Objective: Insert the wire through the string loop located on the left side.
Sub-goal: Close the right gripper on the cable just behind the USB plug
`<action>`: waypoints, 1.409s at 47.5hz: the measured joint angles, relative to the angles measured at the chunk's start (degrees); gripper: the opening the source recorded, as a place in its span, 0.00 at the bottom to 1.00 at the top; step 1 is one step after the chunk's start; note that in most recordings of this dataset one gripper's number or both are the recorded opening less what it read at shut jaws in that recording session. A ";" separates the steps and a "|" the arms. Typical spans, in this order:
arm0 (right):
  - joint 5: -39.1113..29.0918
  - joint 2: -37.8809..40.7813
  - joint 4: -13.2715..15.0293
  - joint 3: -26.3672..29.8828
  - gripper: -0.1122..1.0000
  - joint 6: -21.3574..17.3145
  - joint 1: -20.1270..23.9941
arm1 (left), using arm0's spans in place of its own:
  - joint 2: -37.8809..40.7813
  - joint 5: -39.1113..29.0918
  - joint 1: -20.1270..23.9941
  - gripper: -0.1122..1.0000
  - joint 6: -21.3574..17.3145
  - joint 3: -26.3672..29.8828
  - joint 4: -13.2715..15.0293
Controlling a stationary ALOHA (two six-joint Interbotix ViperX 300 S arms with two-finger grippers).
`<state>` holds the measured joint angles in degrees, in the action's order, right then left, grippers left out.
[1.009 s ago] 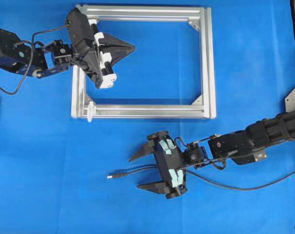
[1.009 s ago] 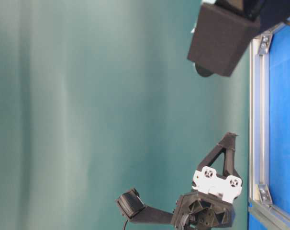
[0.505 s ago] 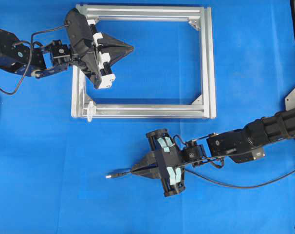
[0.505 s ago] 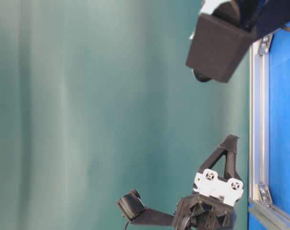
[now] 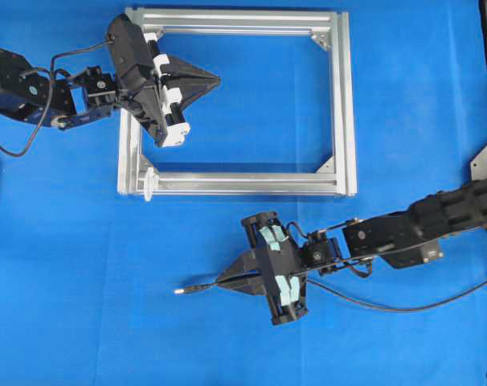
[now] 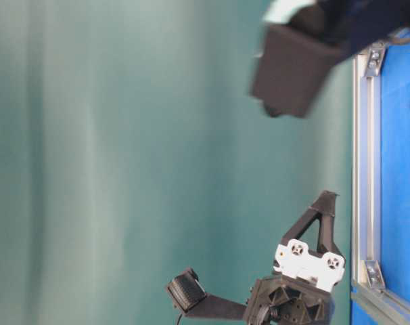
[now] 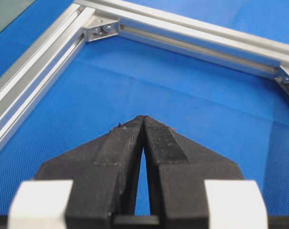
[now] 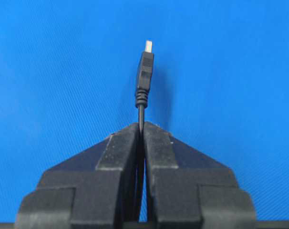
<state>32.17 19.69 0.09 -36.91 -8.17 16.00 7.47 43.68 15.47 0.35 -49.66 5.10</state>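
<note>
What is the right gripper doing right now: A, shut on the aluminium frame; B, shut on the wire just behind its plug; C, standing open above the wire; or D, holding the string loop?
B: the right gripper is shut on the wire, with the plug tip sticking out ahead.

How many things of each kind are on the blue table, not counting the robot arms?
Wire: 1
Aluminium frame: 1
String loop: 1
Total: 3
</note>
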 measured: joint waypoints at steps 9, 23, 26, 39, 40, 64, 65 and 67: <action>-5.36 -6.06 0.00 -0.09 0.10 0.00 0.00 | 0.00 0.00 -0.09 0.10 0.00 -0.09 0.00; -7.65 -8.53 0.00 -0.35 0.10 0.26 0.18 | 0.00 0.09 -0.09 0.10 0.00 -0.09 0.00; -7.73 -8.53 0.00 -0.35 0.10 0.26 0.18 | 0.00 0.00 -0.09 0.10 0.00 -0.09 0.00; -7.82 -8.53 0.00 -0.44 0.10 0.26 0.18 | 0.00 0.00 -0.18 0.10 0.00 -0.09 0.00; -7.82 -8.53 0.00 -0.44 0.10 0.26 0.18 | 0.00 0.00 -0.09 0.10 0.00 0.00 0.00; -7.91 -8.53 0.00 -0.44 0.10 0.26 0.26 | 0.00 0.00 -0.18 0.10 0.00 -0.09 0.00; -7.91 -8.53 0.00 -0.44 0.10 0.26 0.26 | 0.00 0.00 -0.09 0.10 0.00 -0.09 0.00; -7.91 -8.53 0.00 -0.44 0.10 0.26 0.26 | 0.00 0.09 -0.18 0.10 0.09 -0.09 0.00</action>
<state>24.26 11.16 0.09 -37.35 -7.91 16.26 7.47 43.77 15.29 0.44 -49.75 5.10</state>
